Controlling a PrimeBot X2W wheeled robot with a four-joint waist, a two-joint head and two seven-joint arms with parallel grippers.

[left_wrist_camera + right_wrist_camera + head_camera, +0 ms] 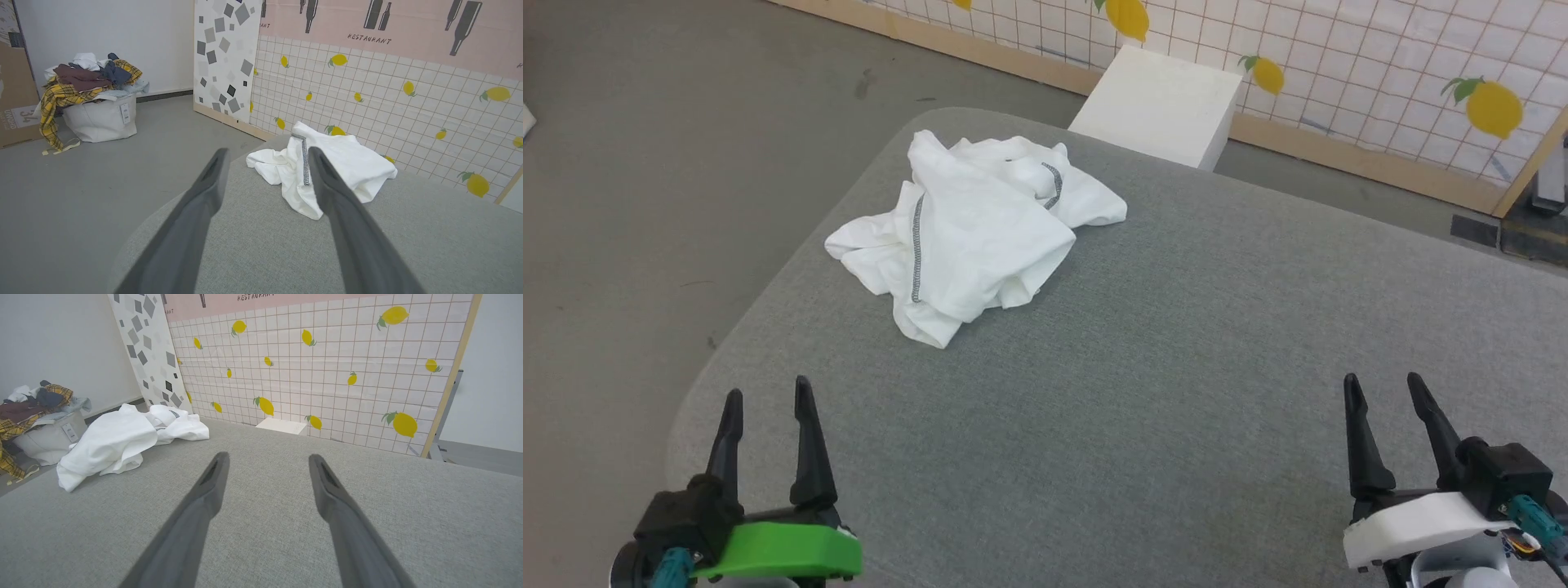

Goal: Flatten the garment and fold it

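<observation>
White shirt point(968, 237): crumpled into one lumpy heap, not flat at all, folds piled over each other
Stitching: dark grey zigzag seam lines point(917, 245), two of them showing on top in the head view
Where it sits: far left part of the grey fabric table point(1176, 425), close to the rounded corner, well apart from both grippers
Count: one shirt, one white box point(1156, 102), two grippers, one laundry bin
Left gripper point(768, 386): near left, fingers spread, nothing between them
Right gripper point(1383, 377): near right, fingers apart too, also empty
Box: just past the far table edge, against the lemon-print tile panel point(1380, 65)
Bin: pale fabric laundry bin point(100, 120) on the floor, far left, heaped over the rim with mixed clothes point(81, 75); a yellow plaid piece hangs down its side
</observation>
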